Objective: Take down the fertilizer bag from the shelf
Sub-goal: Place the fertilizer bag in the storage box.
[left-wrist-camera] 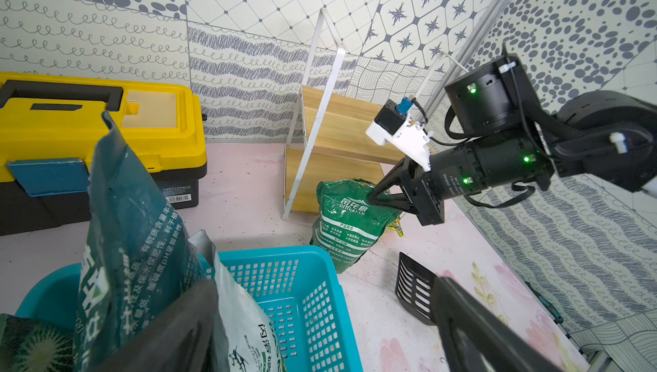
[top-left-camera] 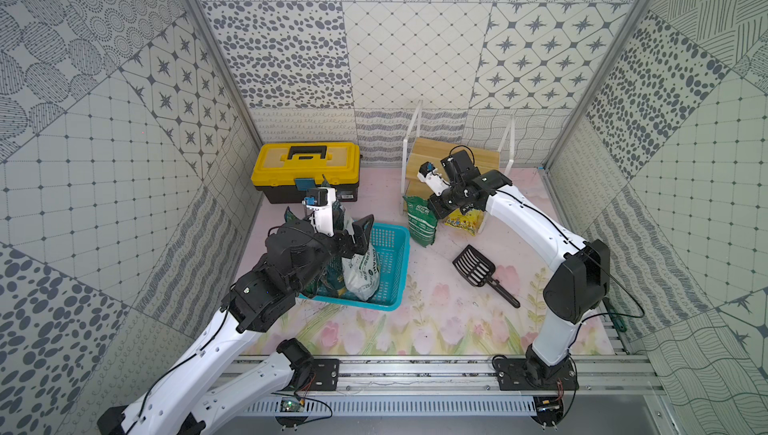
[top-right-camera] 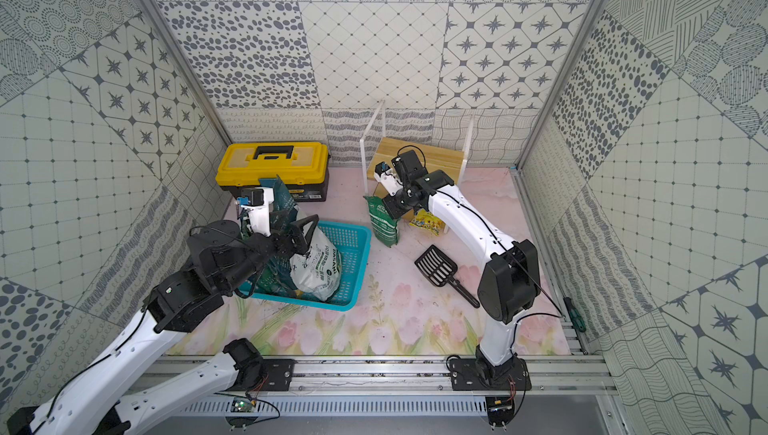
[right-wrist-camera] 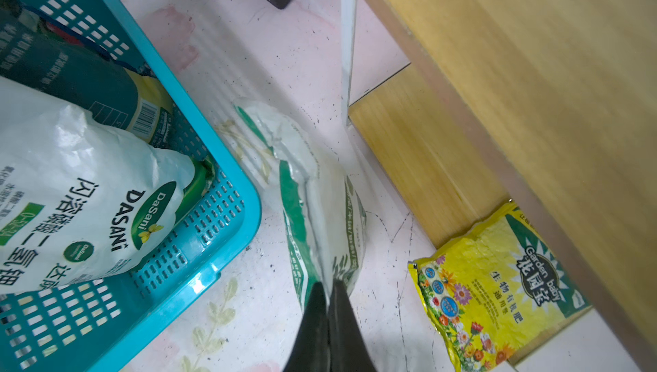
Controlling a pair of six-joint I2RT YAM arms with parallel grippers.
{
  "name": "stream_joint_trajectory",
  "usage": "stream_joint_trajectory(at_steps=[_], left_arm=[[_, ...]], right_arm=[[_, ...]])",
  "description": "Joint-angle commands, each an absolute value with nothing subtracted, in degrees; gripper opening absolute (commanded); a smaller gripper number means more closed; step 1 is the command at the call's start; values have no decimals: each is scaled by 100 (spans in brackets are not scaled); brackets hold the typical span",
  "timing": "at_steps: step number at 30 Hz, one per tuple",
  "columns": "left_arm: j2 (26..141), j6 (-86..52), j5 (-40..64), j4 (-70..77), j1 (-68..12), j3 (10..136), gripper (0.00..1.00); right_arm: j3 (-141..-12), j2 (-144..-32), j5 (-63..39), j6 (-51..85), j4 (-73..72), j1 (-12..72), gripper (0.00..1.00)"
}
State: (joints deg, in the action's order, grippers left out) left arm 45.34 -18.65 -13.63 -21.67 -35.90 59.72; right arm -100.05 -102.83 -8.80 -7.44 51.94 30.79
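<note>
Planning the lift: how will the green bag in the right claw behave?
Probably floppy: the green bag is crumpled where the right claw pinches its top. Likely bottom-heavy, so it may swing; its lower half bulges. The glossy film could slip.

Left claw (left-wrist-camera: 327,320) spread wide, right claw (right-wrist-camera: 327,290) clamped.

You've a yellow-and-black toolbox (top-left-camera: 306,162) by the back wall — teal basket (top-left-camera: 394,262) before it, black slotted scoop (top-left-camera: 473,266) lying apart.
</note>
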Motion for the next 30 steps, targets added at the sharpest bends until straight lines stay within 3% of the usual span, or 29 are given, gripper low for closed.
stream_joint_trajectory(at_steps=[1, 9, 20, 30], left_arm=[[4534, -1819, -1433, -2012, -3596, 5955, 100], [4535, -1802, -1416, -2005, -3602, 5933, 100], [4513, -1767, -1441, -2025, -3603, 5936, 100], [4413, -1775, -1485, -2045, -3598, 5859, 100]], right_arm=[[-10732, -9891, -1104, -389, 5184, 3093, 0], [-11869, -9815, -1198, 435, 6021, 3312, 0], [-13189, -10328, 91, 762, 6597, 4701, 0], [-13189, -11038, 187, 1001, 6441, 5103, 0]])
